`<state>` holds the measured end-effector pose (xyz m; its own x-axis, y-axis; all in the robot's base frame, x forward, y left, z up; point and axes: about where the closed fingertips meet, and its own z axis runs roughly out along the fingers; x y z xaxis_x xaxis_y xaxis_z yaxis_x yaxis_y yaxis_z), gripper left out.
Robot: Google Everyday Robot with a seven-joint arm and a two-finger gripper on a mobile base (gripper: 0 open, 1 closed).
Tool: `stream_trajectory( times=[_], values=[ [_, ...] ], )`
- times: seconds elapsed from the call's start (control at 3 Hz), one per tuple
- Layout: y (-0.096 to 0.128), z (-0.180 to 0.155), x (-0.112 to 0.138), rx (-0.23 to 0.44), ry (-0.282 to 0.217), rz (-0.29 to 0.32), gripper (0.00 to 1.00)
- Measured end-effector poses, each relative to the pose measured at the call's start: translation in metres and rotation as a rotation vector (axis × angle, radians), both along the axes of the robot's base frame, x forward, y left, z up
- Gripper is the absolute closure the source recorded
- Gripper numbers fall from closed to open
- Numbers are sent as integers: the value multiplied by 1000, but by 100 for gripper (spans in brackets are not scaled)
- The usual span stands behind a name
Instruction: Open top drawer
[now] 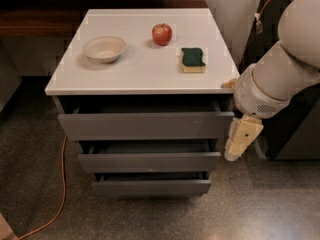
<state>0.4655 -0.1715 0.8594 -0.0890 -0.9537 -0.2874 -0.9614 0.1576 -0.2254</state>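
The top drawer is the widest grey front, just under the white cabinet top. It stands a little way out, with a dark gap showing behind its upper edge. My gripper is cream-coloured and hangs pointing down from the white arm. It sits right beside the drawer's right end, at the level of the drawer front's lower edge. I cannot tell whether it touches the drawer.
Two shorter grey drawer fronts sit below, each also slightly out. On the top are a beige bowl, a red apple and a green-and-yellow sponge. An orange cable runs over the floor at the left. Dark furniture stands at the right.
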Motion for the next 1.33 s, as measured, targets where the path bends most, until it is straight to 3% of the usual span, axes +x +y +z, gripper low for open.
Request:
stream_trajectory(
  times=[0.33,0.67,1.33],
  values=[
    [13,-30,9,-44,-10,81,0],
    [24,-64,25,-47,-24,177,0],
    [32,-119,60,-17,-78,273,0]
  ],
)
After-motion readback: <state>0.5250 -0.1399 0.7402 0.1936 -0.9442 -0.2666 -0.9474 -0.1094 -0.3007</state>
